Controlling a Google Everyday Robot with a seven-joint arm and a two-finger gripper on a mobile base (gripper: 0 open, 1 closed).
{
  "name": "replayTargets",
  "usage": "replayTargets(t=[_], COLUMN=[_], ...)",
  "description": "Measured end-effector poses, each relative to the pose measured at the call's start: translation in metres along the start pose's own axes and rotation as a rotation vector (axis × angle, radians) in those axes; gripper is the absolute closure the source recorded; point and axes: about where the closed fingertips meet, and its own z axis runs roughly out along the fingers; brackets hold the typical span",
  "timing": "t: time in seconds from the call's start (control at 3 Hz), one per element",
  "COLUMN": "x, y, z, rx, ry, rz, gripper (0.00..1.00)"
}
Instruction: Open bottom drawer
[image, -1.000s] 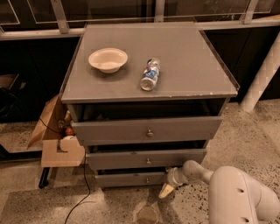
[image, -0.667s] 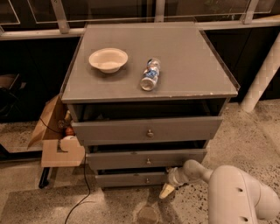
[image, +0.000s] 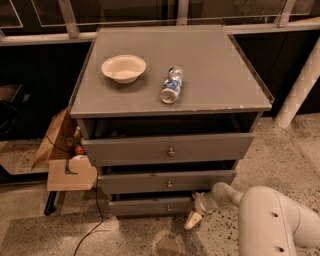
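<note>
The robot looks to be in the approach step. Its gripper (image: 193, 219) hangs low by the floor, below the front edge of the counter (image: 230, 75) and right of centre, at the right end of the bottom drawer (image: 145, 206). It is fully open, and it seems to hold nothing.

That drawer is the lowest and narrowest of three grey fronts stepped in under the front edge, with a small round metal knob (image: 168, 207) at its centre. The knob sits left of the gripper and apart from it. A dark gap shows above the front, so it may stand slightly ajar. Next, I would guess, the gripper must rise a little, shift left to the knob and pull straight out.

The counter is flat matte grey. A shallow pale bowl (image: 123, 67) sits toward its back left corner, and a silver and blue drink can lies on its side near the middle. The arm (image: 272, 220) is smooth, rounded white casing over speckled stone floor (image: 290, 150).
</note>
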Motion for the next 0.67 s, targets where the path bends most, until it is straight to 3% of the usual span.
replayTargets(t=[0.67], x=[0.0061], y=[0.0121], z=[-0.0127], rx=[-0.041], ry=[0.032], rz=[0.019], gripper=[0.00])
